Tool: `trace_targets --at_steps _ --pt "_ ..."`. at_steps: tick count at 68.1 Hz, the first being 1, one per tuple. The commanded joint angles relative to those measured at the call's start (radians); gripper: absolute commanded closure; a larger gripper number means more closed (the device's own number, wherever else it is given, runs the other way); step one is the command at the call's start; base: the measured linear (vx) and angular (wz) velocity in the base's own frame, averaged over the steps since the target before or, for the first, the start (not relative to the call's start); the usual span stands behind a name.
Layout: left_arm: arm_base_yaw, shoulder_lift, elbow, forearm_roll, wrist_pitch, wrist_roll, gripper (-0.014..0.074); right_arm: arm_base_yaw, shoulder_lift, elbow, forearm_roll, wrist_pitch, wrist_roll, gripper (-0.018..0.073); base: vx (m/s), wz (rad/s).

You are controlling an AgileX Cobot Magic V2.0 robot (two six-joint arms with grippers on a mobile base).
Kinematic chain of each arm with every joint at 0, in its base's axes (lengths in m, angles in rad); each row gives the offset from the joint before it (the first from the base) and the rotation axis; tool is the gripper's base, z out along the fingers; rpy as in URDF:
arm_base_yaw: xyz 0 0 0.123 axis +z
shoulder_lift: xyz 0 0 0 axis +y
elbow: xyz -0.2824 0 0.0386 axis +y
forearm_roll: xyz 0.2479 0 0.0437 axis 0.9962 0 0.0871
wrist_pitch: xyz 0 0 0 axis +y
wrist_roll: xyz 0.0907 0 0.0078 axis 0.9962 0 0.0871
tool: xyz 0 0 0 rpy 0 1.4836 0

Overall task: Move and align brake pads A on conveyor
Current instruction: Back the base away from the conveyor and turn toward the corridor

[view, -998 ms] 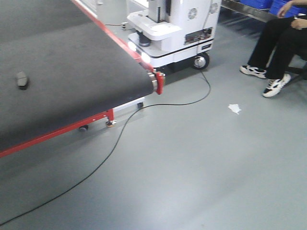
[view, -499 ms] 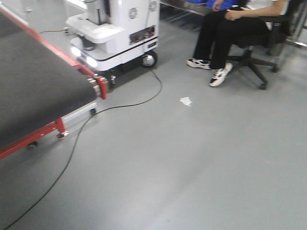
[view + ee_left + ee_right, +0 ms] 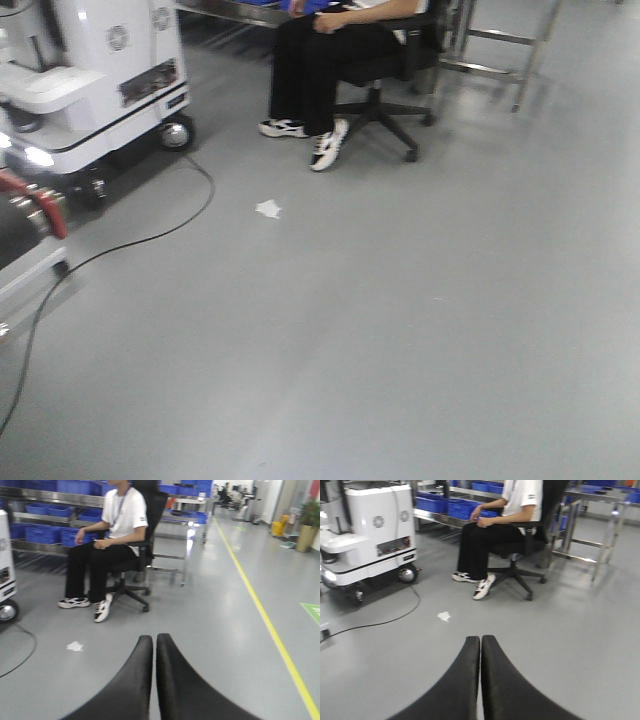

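No brake pads show in any view. Only the end of the conveyor shows, at the far left of the front view: a sliver of dark belt with its roller and red end bracket. My left gripper is shut and empty, its two black fingers pressed together above bare grey floor. My right gripper is also shut and empty, above the floor.
A white mobile robot stands by the conveyor end, and a black cable runs over the floor. A person sits on a wheeled office chair. A white paper scrap lies nearby. Steel table legs stand behind, with blue bins on shelves.
The front view has swung right. The conveyor has slid from filling the left side to a sliver at the left edge, and the pad on the belt has left the view.
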Motion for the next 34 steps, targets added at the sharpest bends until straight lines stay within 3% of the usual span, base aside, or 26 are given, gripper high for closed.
trace_targets --at_steps 1,34 --pt "-0.004 0.007 -0.027 -0.007 -0.069 0.000 0.0603 -0.007 0.008 -0.027 -0.006 -0.069 -0.007 0.0562 0.04 -0.53" --pt "-0.004 0.007 -0.027 -0.007 -0.069 0.000 0.0603 -0.007 0.008 -0.027 -0.006 -0.069 -0.007 0.0562 0.06 -0.46"
